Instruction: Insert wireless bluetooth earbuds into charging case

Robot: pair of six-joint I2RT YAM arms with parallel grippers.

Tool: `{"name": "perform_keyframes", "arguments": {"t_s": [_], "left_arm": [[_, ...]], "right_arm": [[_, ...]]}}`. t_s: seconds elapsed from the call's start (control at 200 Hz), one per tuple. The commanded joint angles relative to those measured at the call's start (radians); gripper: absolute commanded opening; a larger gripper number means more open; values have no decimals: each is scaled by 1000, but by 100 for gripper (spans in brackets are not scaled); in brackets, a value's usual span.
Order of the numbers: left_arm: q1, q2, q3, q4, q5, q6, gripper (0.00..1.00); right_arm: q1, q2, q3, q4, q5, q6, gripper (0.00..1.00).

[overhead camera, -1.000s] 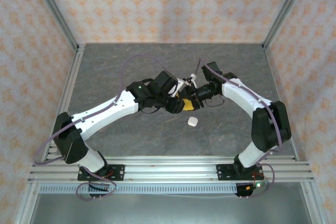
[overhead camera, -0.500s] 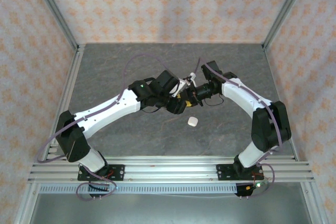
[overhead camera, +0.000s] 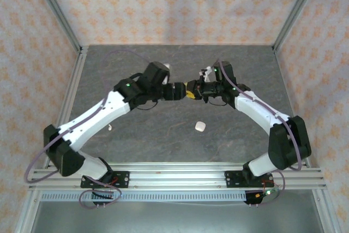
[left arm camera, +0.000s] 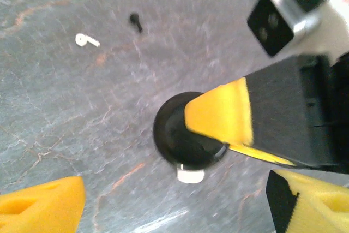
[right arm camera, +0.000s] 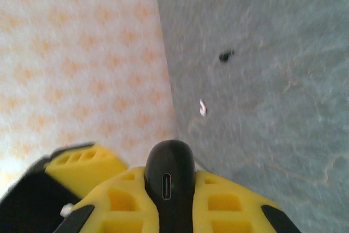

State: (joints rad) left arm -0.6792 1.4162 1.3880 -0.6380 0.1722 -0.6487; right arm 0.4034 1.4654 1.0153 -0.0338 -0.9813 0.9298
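My left pincer (overhead camera: 181,90) stands wide and empty, close to the case (left arm camera: 182,135). My right pincer (right arm camera: 170,186) clamps that smooth black case by its narrow edge. I judge it could twist or slip out if my left fingers knock it. In my left wrist view, at about eleven o'clock from the case, a white earbud (left arm camera: 86,40) with a stem and a black earbud (left arm camera: 135,21) lie loose on the table (left arm camera: 54,107), both tiny.

A white earbud (left arm camera: 86,40) with a short stem and a black earbud (left arm camera: 135,21) are seen lying loose, near each other but apart, near the middle of the grey table (left arm camera: 49,107), a little toward the back. A rounded black charging case (right arm camera: 169,178) is held raised over the middle, with a port visible on one end.
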Motion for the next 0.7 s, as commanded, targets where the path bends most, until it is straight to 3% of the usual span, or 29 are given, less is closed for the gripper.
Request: {"name": "perform_keyframes", "arguments": {"t_s": [0.0, 0.145, 0.3, 0.455, 0.56, 0.696], "left_arm": [[52, -98, -124, 185, 33, -258, 85], [53, -148, -249, 477, 67, -406, 81], [52, -105, -227, 560, 105, -485, 71], [53, -63, -193, 630, 102, -520, 73], [64, -14, -126, 490, 103, -557, 69], [64, -4, -233, 735, 105, -648, 58]], "right_arm": [[2, -56, -51, 260, 234, 214, 8], [2, -55, -48, 327, 260, 269, 8], [3, -72, -50, 371, 269, 307, 7], [3, -102, -69, 399, 292, 339, 7], [3, -115, -84, 418, 309, 365, 7], [3, -116, -82, 431, 309, 382, 7]]}}
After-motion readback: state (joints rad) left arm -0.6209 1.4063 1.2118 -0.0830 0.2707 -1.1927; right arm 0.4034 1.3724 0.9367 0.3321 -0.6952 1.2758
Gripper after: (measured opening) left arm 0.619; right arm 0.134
